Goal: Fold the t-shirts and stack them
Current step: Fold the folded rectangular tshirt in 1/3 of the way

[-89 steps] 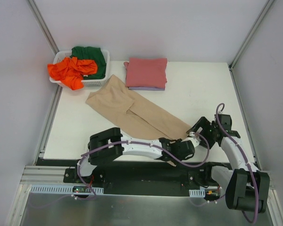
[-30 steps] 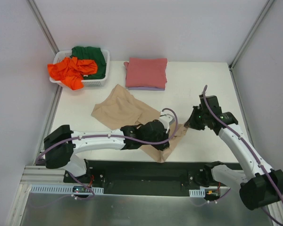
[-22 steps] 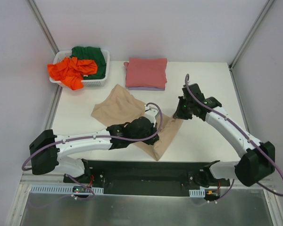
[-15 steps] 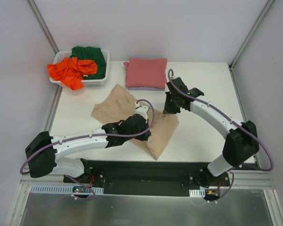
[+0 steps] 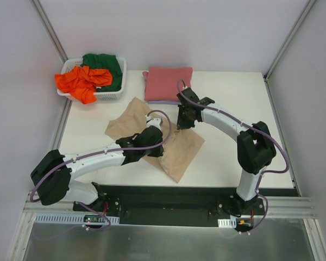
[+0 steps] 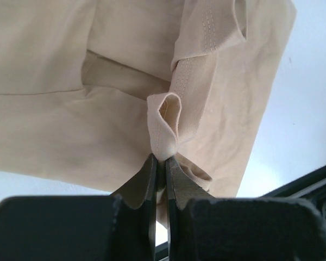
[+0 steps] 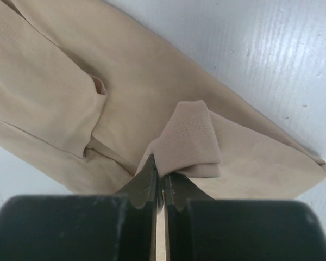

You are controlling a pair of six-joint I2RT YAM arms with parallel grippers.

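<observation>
A lab test cell — white walls (image 5: 179,32), aluminium posts (image 5: 48,27), white table (image 5: 233,109).

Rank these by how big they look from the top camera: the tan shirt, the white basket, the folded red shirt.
Biggest: tan shirt.
Middle: white basket.
Smallest: folded red shirt, though not by much.

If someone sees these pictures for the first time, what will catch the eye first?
Both arms meet over the tan t-shirt in the middle of the table, the left gripper and the right gripper each shut on a fold of its hem. At the far left, a bright orange t-shirt spills over a white basket.
</observation>
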